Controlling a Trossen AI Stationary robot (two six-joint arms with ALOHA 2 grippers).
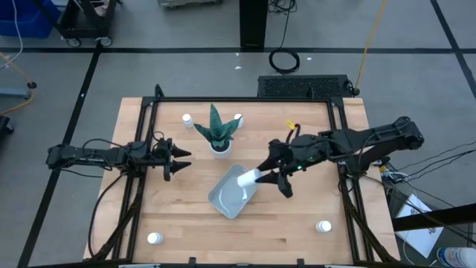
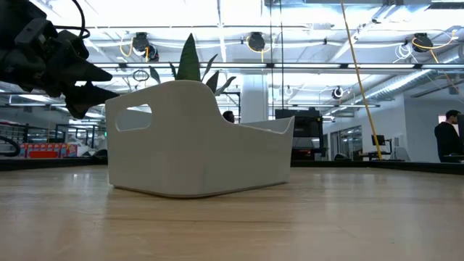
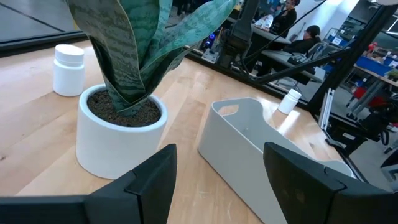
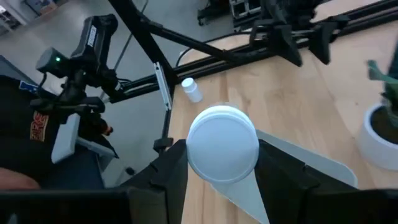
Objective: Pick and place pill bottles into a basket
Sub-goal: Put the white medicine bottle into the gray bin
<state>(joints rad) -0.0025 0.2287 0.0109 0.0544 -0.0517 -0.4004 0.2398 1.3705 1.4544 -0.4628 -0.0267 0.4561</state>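
The right gripper (image 1: 262,177) holds a pill bottle (image 4: 222,144) clamped between its two fingers, poised over the far-right end of the basket (image 1: 227,199), which sits at an angle in the middle of the table (image 1: 297,223). In the right wrist view the bottle's white cap fills the gap between the fingers (image 4: 169,171), with the basket's pale wall directly beneath it.

The left gripper (image 1: 184,161) waits well to the left of the basket, its jaws apart and holding nothing, pointed toward the plant (image 1: 216,130) and the basket.

The plant stands in its white pot (image 3: 118,137) just behind the basket's far end, close enough that its leaves (image 2: 190,59) rise above the basket's handle wall in the low view.

Four more bottles stand loose on the table: one (image 1: 187,119) left of the plant near the far edge, one (image 1: 238,118) just right of the plant, one (image 1: 154,239) at the near-left corner, and one (image 1: 323,226) at the near right. All four lie well apart from both grippers.

People (image 2: 448,138) show in the room beyond the table.
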